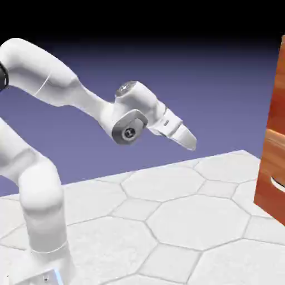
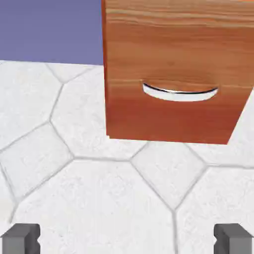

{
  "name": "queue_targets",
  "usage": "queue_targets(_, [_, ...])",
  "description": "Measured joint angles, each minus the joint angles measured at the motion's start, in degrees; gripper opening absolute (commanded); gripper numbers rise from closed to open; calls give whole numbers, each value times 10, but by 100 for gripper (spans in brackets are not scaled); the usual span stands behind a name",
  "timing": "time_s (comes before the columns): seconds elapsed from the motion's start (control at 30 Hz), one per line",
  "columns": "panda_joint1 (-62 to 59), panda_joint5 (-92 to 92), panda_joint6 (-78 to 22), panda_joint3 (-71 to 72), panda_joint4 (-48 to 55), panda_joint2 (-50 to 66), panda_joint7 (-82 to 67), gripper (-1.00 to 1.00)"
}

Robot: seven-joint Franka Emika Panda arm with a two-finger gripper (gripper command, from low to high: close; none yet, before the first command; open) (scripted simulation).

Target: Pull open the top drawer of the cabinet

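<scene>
Your arm (image 1: 47, 72): bent up high, reaching right and tipping down.
Your claw (image 2: 127, 239): wide open, its fingers far apart.

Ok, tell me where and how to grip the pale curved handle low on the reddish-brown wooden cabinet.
I'd take the handle at its middle, from the cabinet's front, open fingers one above, one below: the bar runs crosswise, its bow dipping lowest there.

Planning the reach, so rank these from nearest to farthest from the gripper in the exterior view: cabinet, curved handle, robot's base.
1. Cabinet, right edge.
2. Curved handle, on its lower front.
3. Robot's base, lower left.
</scene>
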Motion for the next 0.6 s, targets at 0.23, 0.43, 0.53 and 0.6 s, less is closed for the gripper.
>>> queue_targets(0.23, [140,-174,-17,-105,96,-46,-20,0])
queue_targets(0.43, [260,-324,-32,-194,179,-86,-37,0])
queue_targets(0.53, [320,-399,-40,-239,220,-106,-45,0])
queue_targets(0.6, [360,-449,-45,-269,248,-119,-51,0])
